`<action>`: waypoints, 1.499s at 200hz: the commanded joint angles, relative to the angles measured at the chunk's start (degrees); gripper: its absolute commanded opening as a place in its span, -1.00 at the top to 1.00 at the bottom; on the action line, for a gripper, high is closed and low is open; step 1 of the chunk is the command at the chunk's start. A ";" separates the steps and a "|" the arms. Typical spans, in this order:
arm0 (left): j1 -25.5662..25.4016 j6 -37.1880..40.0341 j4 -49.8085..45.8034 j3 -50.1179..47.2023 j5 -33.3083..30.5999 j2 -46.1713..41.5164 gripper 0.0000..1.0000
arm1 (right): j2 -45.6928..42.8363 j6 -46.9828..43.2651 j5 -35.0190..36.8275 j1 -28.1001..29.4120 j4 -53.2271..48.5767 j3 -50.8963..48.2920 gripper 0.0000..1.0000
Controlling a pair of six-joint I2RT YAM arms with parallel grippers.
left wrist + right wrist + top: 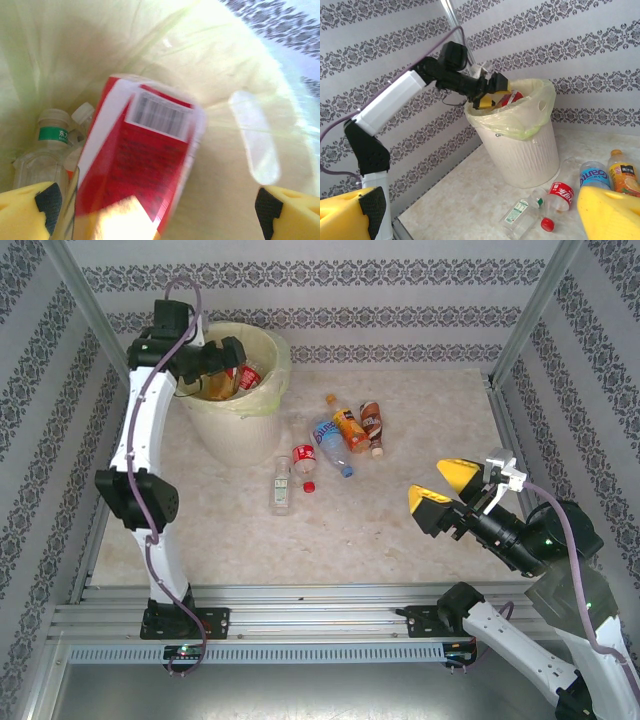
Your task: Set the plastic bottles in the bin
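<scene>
My left gripper (232, 358) hangs over the bin (240, 435), a white bucket with a yellow-green liner (235, 65). Its jaws are open. A red and white carton (145, 165) shows blurred between the yellow fingers (25, 210), with a gap on each side. Below it in the bin lies a clear bottle with a green label (50, 145). On the table lie a clear bottle (281, 485), a red-labelled one (304, 460), a blue one (330, 440), an orange one (348, 425) and a brown one (372, 425). My right gripper (445, 485) is open and empty, right of them.
Metal frame posts and patterned walls close the table in on three sides. A red cap (547, 224) is on the red-labelled bottle. Bare tabletop (330, 530) lies between the bottles and the arm bases.
</scene>
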 commanded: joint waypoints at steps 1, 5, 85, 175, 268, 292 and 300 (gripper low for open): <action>0.47 2.39 -0.56 -2.33 1.41 -6.56 -1.00 | -0.29 1.12 -1.53 0.63 0.02 -0.48 -0.96; 0.48 2.53 -0.31 -3.34 1.65 -7.56 -1.00 | -0.36 1.16 -1.66 0.63 -0.07 -0.60 -0.96; -4.82 5.36 0.98 -27.53 2.31 -28.97 -0.93 | 1.16 1.77 -5.91 0.63 -1.52 -0.48 -0.96; -23.18 0.79 1.06 -53.99 -13.38 -41.90 -0.93 | 3.80 0.42 -6.31 0.63 -11.85 -1.49 -0.96; -31.02 -3.12 14.08 -64.36 -18.55 -31.18 -0.90 | 5.94 -0.78 -3.22 0.58 -15.29 -2.63 -0.96; -31.10 -3.74 16.82 -64.91 -18.58 -26.75 -0.86 | 5.61 -0.77 -2.76 0.57 -15.74 -2.70 -0.96; -31.08 -3.96 17.74 -65.19 -18.22 -25.46 -0.84 | 5.30 -0.85 -2.63 0.62 -15.78 -2.88 -0.96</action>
